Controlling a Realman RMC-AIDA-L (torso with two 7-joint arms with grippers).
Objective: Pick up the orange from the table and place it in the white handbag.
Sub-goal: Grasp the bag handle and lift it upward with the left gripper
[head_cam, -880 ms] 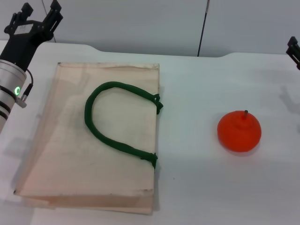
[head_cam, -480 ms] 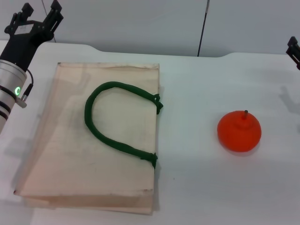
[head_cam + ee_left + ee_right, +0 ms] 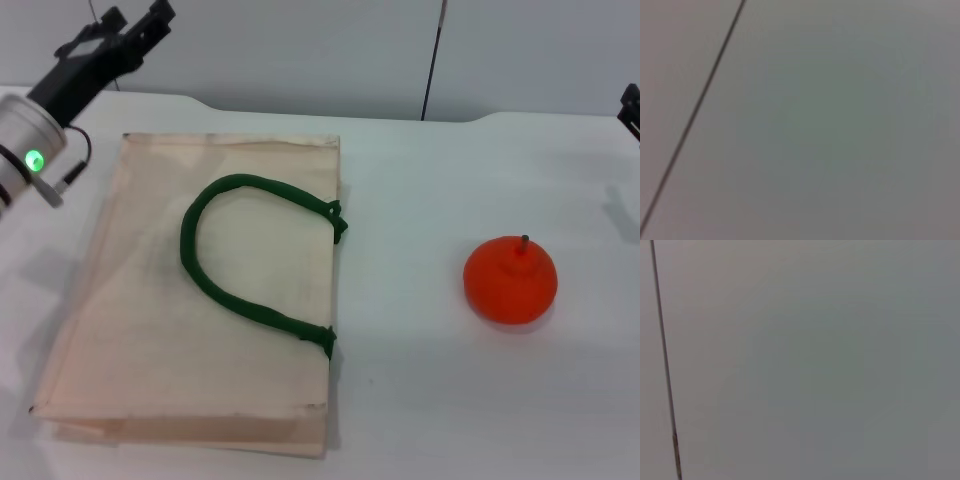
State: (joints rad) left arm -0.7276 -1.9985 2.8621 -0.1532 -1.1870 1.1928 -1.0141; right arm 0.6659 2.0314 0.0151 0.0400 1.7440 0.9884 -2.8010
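**Orange sits on table, apart from bag**

You see no readable writing. White handbag lies flat on table, nothing visible in it. Orange rests well right of bag. Left gripper hangs past bag's far-left corner, fingers spread. Right gripper far right of bag; can't tell its state.

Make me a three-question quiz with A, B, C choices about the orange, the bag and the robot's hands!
1. Where is the orange?
A. on the table, toward the robot's right of the bag
B. inside the bag
C. in the jaws

2. What colour is the handle of the white handbag?
A. red
B. dark green
C. blue

3. How is the handbag?
A. standing upright
B. hanging
C. lying flat

Answers: 1 A, it sits on the bare table apart from the bag. 2 B, the rope loop is green. 3 C, it lies flat, the left gripper above its far corner.
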